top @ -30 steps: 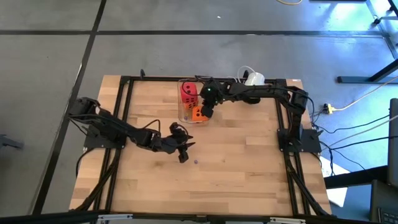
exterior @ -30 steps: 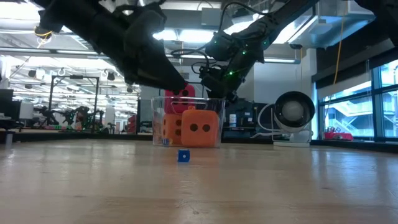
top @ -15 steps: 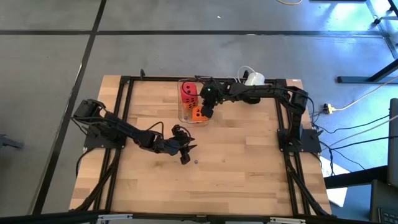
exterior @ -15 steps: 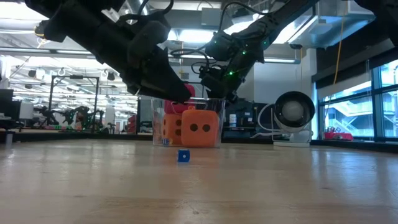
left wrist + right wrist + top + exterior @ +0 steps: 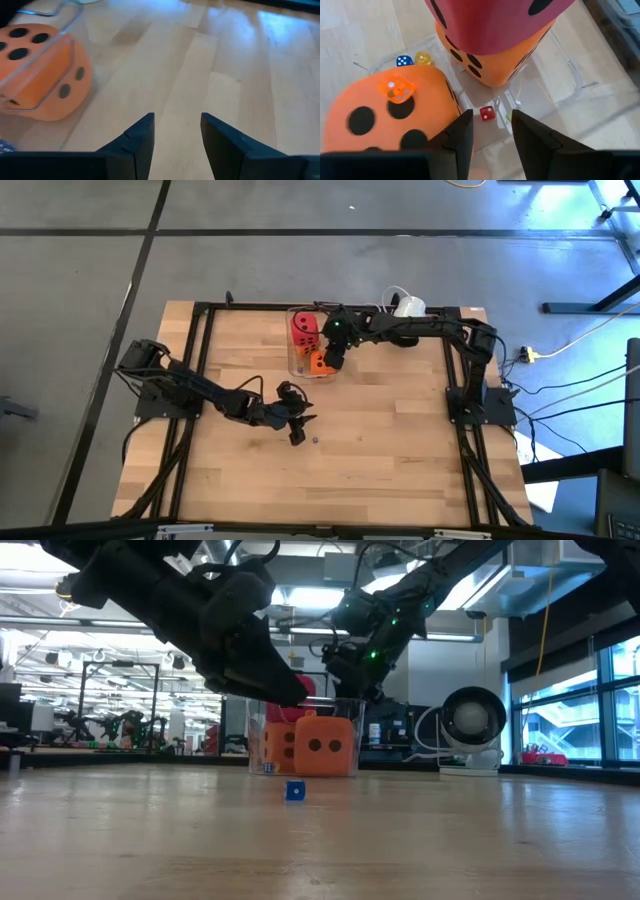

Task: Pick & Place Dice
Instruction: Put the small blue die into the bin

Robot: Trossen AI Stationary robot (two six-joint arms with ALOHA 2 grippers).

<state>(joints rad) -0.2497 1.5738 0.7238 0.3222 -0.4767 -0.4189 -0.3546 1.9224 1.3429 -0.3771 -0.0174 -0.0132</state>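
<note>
Blue die (image 5: 317, 439) beside left claw (image 5: 297, 430)

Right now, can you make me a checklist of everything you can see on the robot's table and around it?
Surface: bare wooden table in a black frame.
Job's things: red die and two orange dice in the clear container; tiny dice inside it too; one small blue die loose on the wood.
Clutter: nothing seen.
Grippers: left gripper open and empty, above the wood near the blue die; right gripper open over the container.
Cables: black ones along the frame; a yellow lead on the floor.
Surroundings: white fan at the far edge, grey floor, a big lab room behind.
</note>
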